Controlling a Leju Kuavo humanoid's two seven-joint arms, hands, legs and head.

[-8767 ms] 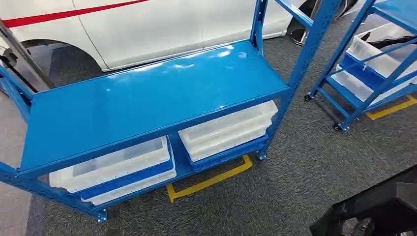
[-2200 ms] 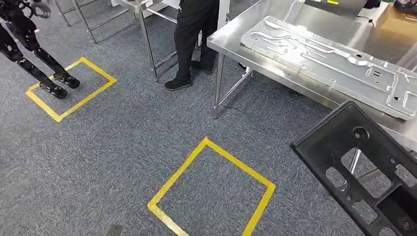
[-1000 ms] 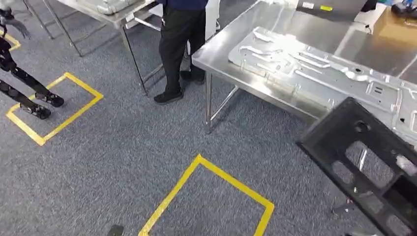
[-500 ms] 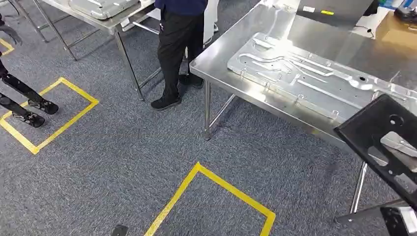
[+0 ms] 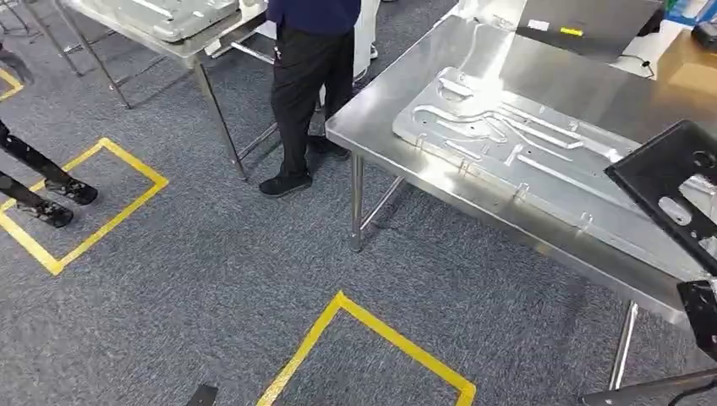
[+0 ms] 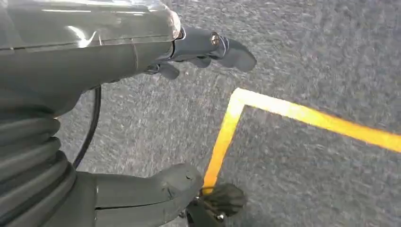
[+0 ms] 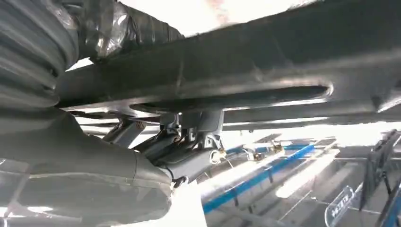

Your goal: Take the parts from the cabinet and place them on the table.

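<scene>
Holding a black part (image 5: pixel 668 190) at the right edge of the head view, the robot faces a steel table (image 5: pixel 397 110). The part hangs over the table's right end and looks tilted, not yet set down. In the right wrist view the right hand (image 7: pixel 156 142) grips the part from below, with dark fingers (image 7: pixel 189 161) curled under a long bar of it. The left hand (image 6: pixel 189 109) hangs over the grey floor (image 5: pixel 211 279), holding nothing, fingers apart.

The part looks stiff and flat, like hard plastic, with holes cut through it. It seems big but not very heavy. A good place to hold is the thick bar along one edge, where the hand is now. Being long, it could swing or tip if held only at one end, so it should go down slowly and flat.

One black part can be seen. One silver plate (image 5: pixel 516 152) lies on the table. Two tables show, the second table (image 5: pixel 127 21) at the upper left. One person (image 5: pixel 309 76) stands between them. Three yellow squares (image 5: pixel 372 317) are taped on the floor.
</scene>
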